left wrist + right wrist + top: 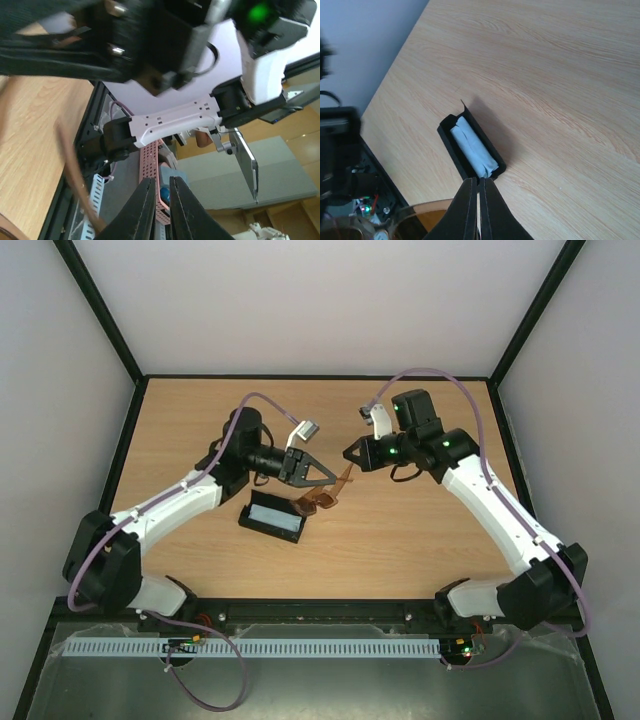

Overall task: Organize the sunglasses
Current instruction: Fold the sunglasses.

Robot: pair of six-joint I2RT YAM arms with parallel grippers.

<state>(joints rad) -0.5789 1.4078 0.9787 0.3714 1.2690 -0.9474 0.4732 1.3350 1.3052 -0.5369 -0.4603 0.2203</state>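
Sunglasses (322, 502) hang low over the bench (420, 540), at two o'clock of the case (272, 518). Right jaws pressed together, seemingly pinching a thin side arm. Left jaws nearly together, grip unclear. Any slip or opposing pull, and the frame twists or drops outside the case.

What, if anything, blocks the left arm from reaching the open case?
Probably nothing, so yes: the case lies uncovered close by the left gripper, with the sunglasses beside it, not over it.
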